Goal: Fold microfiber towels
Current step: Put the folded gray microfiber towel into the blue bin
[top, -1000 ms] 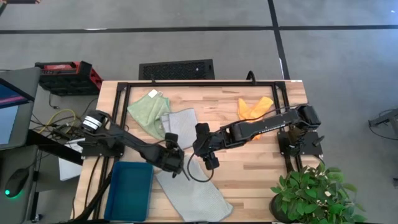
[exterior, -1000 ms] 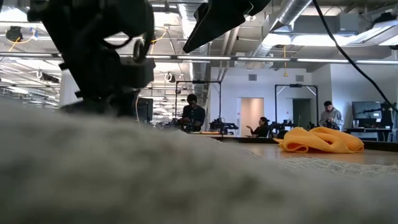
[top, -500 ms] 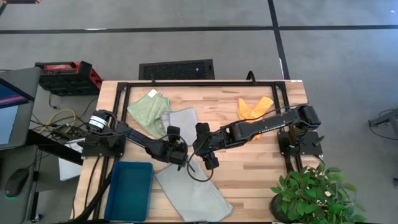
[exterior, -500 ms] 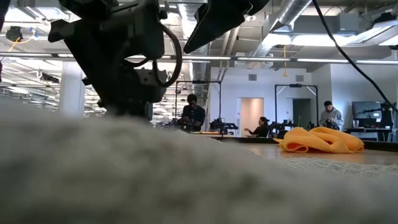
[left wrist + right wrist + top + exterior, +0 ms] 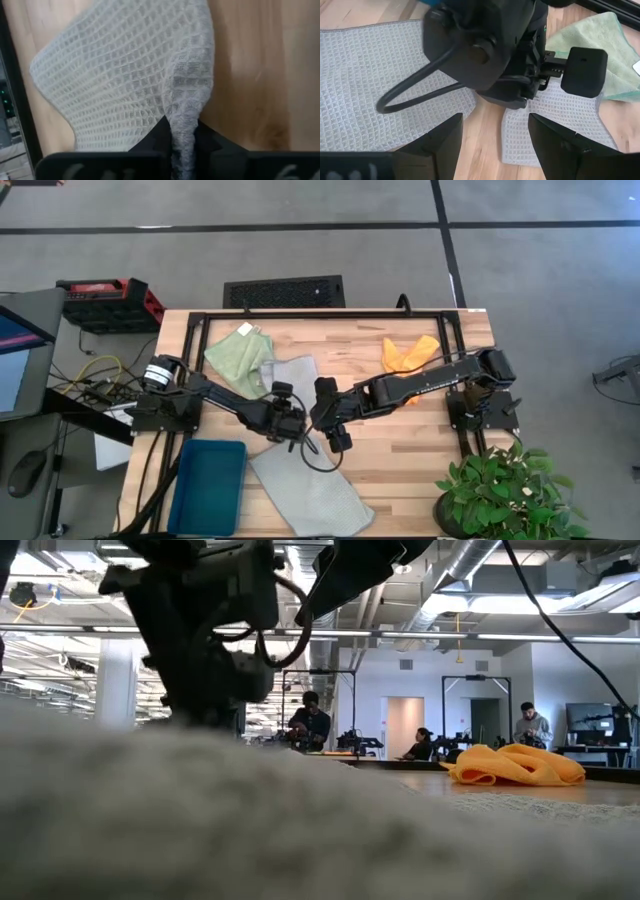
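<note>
Four towels (image 5: 310,495) (two grey, one green, one orange), one bin (image 5: 207,485).

This is a robotics lab in a big open hall. Far behind the wooden table (image 5: 400,440) stand more metal test rigs (image 5: 470,710) with people (image 5: 310,725) at benches, under bare ceiling ducts (image 5: 455,575). Left of the table sits a monitor (image 5: 20,360).
</note>
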`<state>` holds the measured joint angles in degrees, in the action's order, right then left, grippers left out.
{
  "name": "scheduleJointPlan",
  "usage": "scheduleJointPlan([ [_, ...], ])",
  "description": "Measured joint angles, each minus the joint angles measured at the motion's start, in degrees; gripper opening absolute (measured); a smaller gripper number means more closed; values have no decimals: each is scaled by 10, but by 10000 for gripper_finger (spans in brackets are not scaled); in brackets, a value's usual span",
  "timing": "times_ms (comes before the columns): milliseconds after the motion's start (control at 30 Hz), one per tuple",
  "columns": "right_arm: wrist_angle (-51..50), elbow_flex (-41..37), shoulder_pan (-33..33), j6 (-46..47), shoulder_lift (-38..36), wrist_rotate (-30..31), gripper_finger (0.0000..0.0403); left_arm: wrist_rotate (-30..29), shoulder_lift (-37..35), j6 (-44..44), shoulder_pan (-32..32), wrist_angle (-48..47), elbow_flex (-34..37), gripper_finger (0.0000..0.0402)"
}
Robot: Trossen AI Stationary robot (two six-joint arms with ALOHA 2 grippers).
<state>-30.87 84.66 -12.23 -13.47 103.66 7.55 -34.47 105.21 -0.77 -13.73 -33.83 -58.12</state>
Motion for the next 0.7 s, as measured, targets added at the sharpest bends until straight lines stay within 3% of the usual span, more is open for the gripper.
scheduleJointPlan([
  [433,-11,0,7,0,0,0,249,11,-3,23,-10,-161,-100,15],
  [700,-71,0,11,0,-4,0,249,33,-3,96,-39,-305,-148,5],
])
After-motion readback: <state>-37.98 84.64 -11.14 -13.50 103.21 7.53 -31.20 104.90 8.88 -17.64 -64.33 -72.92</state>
